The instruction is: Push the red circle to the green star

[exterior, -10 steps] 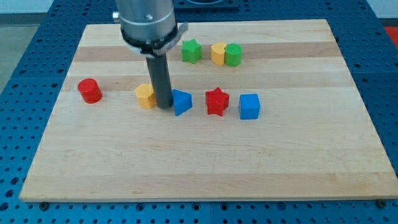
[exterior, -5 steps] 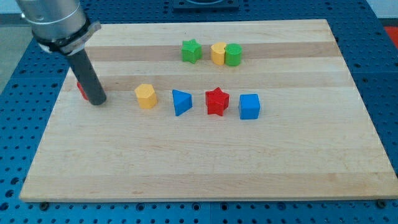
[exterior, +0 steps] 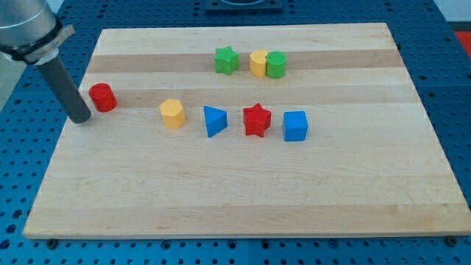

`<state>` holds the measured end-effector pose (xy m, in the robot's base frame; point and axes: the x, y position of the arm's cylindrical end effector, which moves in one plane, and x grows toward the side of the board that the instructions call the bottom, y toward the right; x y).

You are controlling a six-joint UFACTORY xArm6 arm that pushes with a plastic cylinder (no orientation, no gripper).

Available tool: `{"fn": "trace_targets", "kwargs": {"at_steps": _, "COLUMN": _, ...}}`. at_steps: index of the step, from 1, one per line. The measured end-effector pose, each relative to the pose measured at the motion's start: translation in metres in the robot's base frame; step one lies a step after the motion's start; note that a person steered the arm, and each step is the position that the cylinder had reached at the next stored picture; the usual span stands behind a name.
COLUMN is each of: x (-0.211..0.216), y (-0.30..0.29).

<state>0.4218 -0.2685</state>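
Observation:
The red circle (exterior: 102, 97) is a short red cylinder near the board's left edge. The green star (exterior: 227, 60) lies far to its right and nearer the view's top. My tip (exterior: 79, 118) rests on the board just left of the red circle and slightly below it, close to it; I cannot tell if they touch. The rod rises up and to the left out of the view's top-left corner.
A yellow block (exterior: 258, 63) and a green cylinder (exterior: 276, 65) stand right of the green star. A yellow hexagon (exterior: 172, 113), blue triangle (exterior: 214, 121), red star (exterior: 257, 120) and blue cube (exterior: 295, 126) form a row across the middle of the wooden board (exterior: 243, 191).
My tip swept left from between the yellow hexagon and blue triangle, past the red circle, to its left side. The red circle has shifted slightly toward the view's top.

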Motion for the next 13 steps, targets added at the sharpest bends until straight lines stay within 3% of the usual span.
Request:
{"fn": "trace_targets", "kwargs": {"at_steps": 3, "x": -0.063, "y": 0.069}}
{"fn": "trace_targets", "kwargs": {"at_steps": 7, "x": -0.112, "y": 0.048}}
{"fn": "trace_targets", "kwargs": {"at_steps": 10, "x": -0.119, "y": 0.147}}
{"fn": "trace_targets", "kwargs": {"at_steps": 13, "x": -0.119, "y": 0.18}}
